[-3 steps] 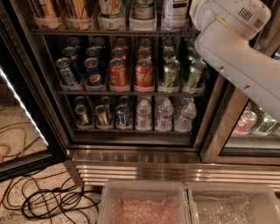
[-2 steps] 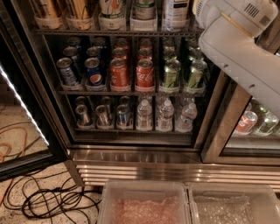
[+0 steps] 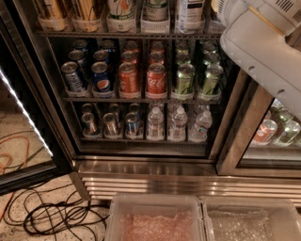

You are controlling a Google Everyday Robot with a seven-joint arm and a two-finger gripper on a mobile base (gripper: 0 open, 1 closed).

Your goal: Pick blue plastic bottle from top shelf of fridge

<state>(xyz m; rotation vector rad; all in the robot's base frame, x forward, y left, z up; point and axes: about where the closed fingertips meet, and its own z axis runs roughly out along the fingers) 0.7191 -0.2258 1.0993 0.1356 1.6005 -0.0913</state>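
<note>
Standing in a clear holder near the middle of the top shelf (image 3: 127, 34) of the fridge (image 3: 150, 170), another green-and-white container shows only its lower part, between a green-and-white can (image 3: 121, 10) and a white bottle (image 3: 190, 12). The white arm (image 3: 263, 52) fills the upper right corner; the gripper lies beyond the edge, so its opening cannot be told.

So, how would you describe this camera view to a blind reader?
A white robot arm crosses the upper right of an open fridge, its gripper out of sight past the top edge. The top shelf holds tall drinks cut off by the frame; lower racks hold soda cans and small water bottles.
</note>
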